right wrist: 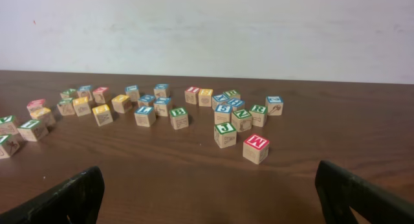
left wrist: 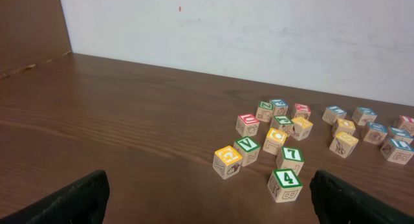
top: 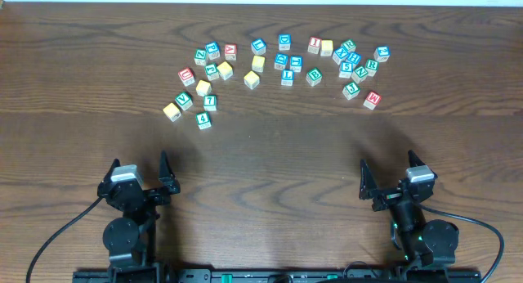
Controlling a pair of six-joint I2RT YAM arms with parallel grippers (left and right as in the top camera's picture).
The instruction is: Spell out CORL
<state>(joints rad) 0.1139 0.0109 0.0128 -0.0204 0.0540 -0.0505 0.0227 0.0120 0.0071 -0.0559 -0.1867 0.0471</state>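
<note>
Small wooden alphabet cubes lie scattered across the far half of the table. The blue L cube [top: 287, 77] [right wrist: 144, 111] sits near the middle of the scatter. The green R cube [top: 372, 66] [right wrist: 259, 110] is in the right-hand cluster. Two pale yellow-topped cubes [top: 252, 79] [top: 258, 63] lie left of the L; their letters cannot be read, so which cubes are C and O I cannot tell. My left gripper [top: 139, 170] [left wrist: 210, 198] and right gripper [top: 391, 170] [right wrist: 213, 195] rest at the near edge, both open and empty, well short of the cubes.
A green B cube [top: 314, 76] sits just right of the L. A red M cube [top: 372, 98] [right wrist: 256, 143] and a green J cube [top: 351, 90] are nearest my right gripper. The green 4 cube [top: 203, 119] [left wrist: 285, 179] and a yellow cube [top: 172, 111] are nearest my left.
</note>
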